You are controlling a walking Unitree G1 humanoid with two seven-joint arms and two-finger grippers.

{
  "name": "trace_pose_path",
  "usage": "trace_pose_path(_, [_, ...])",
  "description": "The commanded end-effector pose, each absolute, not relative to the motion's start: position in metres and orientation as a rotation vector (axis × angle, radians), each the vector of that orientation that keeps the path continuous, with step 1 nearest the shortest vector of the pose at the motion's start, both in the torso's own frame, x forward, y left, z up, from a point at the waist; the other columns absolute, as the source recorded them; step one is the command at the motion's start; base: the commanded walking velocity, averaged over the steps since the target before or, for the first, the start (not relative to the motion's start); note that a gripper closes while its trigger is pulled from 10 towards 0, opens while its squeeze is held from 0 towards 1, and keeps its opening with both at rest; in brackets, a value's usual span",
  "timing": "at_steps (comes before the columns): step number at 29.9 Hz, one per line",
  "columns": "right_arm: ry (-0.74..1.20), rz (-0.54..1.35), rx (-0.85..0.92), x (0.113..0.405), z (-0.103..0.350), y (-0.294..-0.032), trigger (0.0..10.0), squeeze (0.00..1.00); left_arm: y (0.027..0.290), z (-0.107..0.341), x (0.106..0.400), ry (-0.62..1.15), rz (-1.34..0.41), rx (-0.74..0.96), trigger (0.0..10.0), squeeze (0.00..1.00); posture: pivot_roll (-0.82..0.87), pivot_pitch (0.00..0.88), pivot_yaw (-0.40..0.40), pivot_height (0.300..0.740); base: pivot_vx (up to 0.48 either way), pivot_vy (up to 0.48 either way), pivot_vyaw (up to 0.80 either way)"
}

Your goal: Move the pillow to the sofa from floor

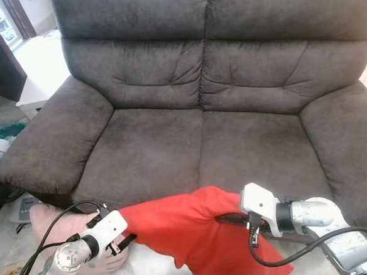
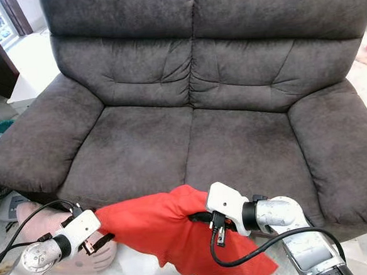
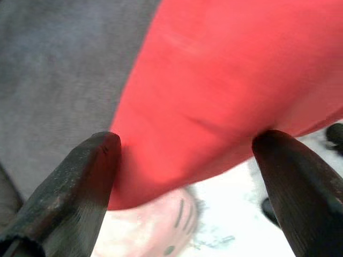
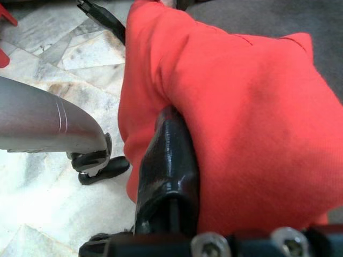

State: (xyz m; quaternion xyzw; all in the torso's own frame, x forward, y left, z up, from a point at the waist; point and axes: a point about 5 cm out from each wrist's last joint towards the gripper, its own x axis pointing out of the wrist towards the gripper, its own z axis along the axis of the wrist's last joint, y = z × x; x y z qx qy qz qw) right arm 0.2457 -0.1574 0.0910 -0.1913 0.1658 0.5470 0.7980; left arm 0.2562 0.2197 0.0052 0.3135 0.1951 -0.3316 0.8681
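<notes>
The red pillow (image 1: pixel 196 231) hangs before the sofa (image 1: pixel 171 144) seat edge, pinched by the right gripper (image 1: pixel 230 220); the left gripper (image 1: pixel 129 239) stands open around its corner. A one-sided hold could let it slip floorward

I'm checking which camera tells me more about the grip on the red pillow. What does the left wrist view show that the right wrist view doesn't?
Left wrist view: the left claw open, its fingers straddling a corner of the red pillow, with a pink cushion below.

Right wrist view: a finger of the right claw pressed into the pillow's fabric, and the left arm.

Both: the red pillow, the grey sofa and the marble floor.
</notes>
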Motion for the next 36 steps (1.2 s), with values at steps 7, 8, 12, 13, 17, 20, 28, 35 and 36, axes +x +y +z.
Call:
trace_pose_path(7, [0.227, 1.212, -0.414, 0.247, 0.115, -0.148, 10.0, 0.00, 0.221, -0.010, 0.247, 0.537, -0.736, 0.588, 10.0, 0.00, 0.12, 0.085, -0.020, 0.740, 0.000, 0.000, 0.00])
trace_pose_path(8, [0.227, 1.212, -0.415, 0.247, 0.115, -0.148, 10.0, 0.00, 0.221, -0.010, 0.246, 0.541, -0.736, 0.592, 10.0, 0.00, 0.12, 0.085, -0.020, 0.740, 0.000, 0.000, 0.00])
trace_pose_path(12, [0.228, 1.215, -0.413, 0.246, 0.115, -0.148, 10.0, 0.00, 0.222, -0.009, 0.249, 0.528, -0.714, 0.621, 10.0, 0.00, 0.12, 0.086, -0.022, 0.740, 0.000, 0.000, 0.00])
trace_pose_path(13, [0.229, 1.215, -0.413, 0.246, 0.115, -0.148, 10.0, 0.00, 0.218, -0.009, 0.249, 0.525, -0.737, 0.599, 10.0, 0.00, 0.12, 0.086, -0.023, 0.740, 0.000, 0.000, 0.00])
trace_pose_path(17, [0.230, 1.216, -0.413, 0.246, 0.115, -0.148, 10.0, 0.00, 0.203, -0.005, 0.252, 0.496, -0.813, 0.475, 10.0, 0.00, 0.12, 0.087, -0.026, 0.740, 0.000, 0.000, 0.00])
trace_pose_path(20, [0.231, 1.219, -0.414, 0.247, 0.115, -0.147, 10.0, 0.00, 0.192, -0.001, 0.252, 0.482, -0.895, 0.388, 10.0, 0.00, 0.13, 0.086, -0.026, 0.740, 0.000, 0.000, 0.00])
trace_pose_path(28, [0.233, 1.222, -0.414, 0.247, 0.113, -0.145, 10.0, 0.00, 0.192, 0.009, 0.254, 0.470, -0.974, 0.390, 10.0, 0.00, 0.13, 0.081, -0.022, 0.740, 0.000, 0.000, 0.00])
trace_pose_path(35, [0.237, 1.220, -0.415, 0.247, 0.112, -0.145, 10.0, 0.00, 0.199, 0.044, 0.254, 0.421, -1.052, 0.437, 10.0, 0.00, 0.13, 0.076, -0.018, 0.740, 0.000, 0.000, 0.00])
trace_pose_path(36, [0.237, 1.220, -0.415, 0.247, 0.112, -0.145, 10.0, 0.00, 0.199, 0.044, 0.254, 0.421, -1.052, 0.437, 10.0, 0.00, 0.13, 0.076, -0.018, 0.740, 0.000, 0.000, 0.00])
